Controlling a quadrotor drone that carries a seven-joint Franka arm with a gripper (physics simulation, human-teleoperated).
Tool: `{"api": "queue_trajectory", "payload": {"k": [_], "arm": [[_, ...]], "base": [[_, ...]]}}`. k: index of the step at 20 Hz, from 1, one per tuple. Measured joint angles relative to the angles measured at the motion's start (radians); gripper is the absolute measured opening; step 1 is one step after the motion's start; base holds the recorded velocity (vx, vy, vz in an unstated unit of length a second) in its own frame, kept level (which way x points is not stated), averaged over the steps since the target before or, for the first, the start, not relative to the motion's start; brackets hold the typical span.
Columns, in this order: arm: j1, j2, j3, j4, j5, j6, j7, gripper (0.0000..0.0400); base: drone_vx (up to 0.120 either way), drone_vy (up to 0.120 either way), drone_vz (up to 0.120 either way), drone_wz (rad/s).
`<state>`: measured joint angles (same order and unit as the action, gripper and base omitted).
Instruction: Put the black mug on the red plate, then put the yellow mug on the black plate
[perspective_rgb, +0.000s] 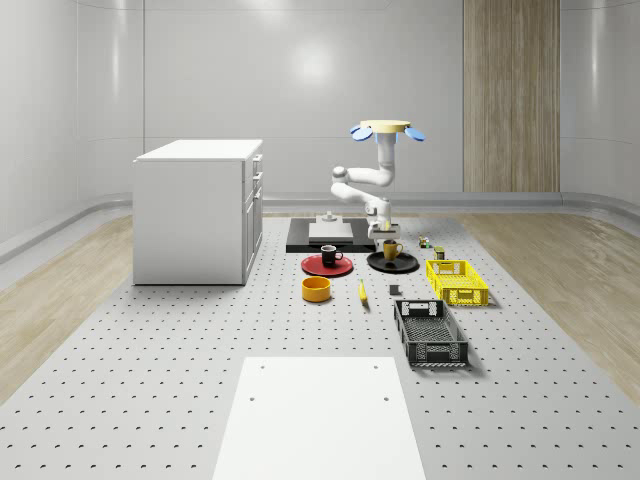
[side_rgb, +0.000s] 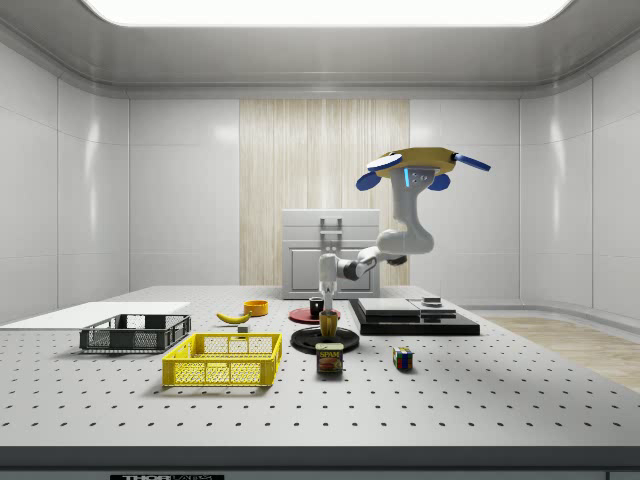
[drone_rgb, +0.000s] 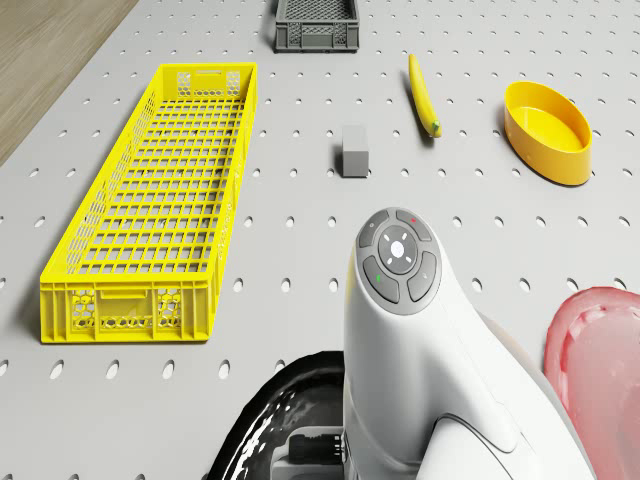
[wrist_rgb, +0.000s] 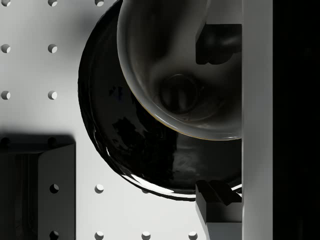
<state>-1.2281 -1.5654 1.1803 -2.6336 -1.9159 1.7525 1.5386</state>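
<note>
The black mug (perspective_rgb: 329, 255) stands on the red plate (perspective_rgb: 315, 268). The yellow mug (perspective_rgb: 391, 250) stands upright on the black plate (perspective_rgb: 405, 266) beside it. The drone (perspective_rgb: 385, 128) hovers above and just behind the plates, its arm reaching down. My gripper (perspective_rgb: 386, 236) hangs directly over the yellow mug (side_rgb: 328, 325). In the wrist view the mug (wrist_rgb: 175, 75) is seen from above on the black plate (wrist_rgb: 130, 150). The gripper (wrist_rgb: 217, 122) is open, and its two fingertips (wrist_rgb: 215, 200) stand well apart, straddling the mug's rim.
A yellow crate (perspective_rgb: 456, 280) and a dark crate (perspective_rgb: 430, 332) lie to the whole-scene view's right. A yellow bowl (perspective_rgb: 316, 288), a banana (perspective_rgb: 362, 291) and a small grey block (drone_rgb: 354, 150) lie in front of the plates. A white cabinet (perspective_rgb: 195, 210) stands left.
</note>
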Motion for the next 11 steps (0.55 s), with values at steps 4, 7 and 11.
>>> {"api": "queue_trajectory", "payload": {"k": [4,7,11], "arm": [[0.014,-0.005,0.048,-0.021,0.042,-0.024,-0.002,0.0384],[0.022,-0.008,0.079,-0.033,0.07,-0.039,-0.003,0.0393],[0.027,-0.011,0.103,-0.041,0.092,-0.049,-0.003,0.0397]], "base": [[0.0,0.0,0.0,0.0],[0.0,0.0,0.0,0.0],[0.0,0.0,0.0,0.0]]}}
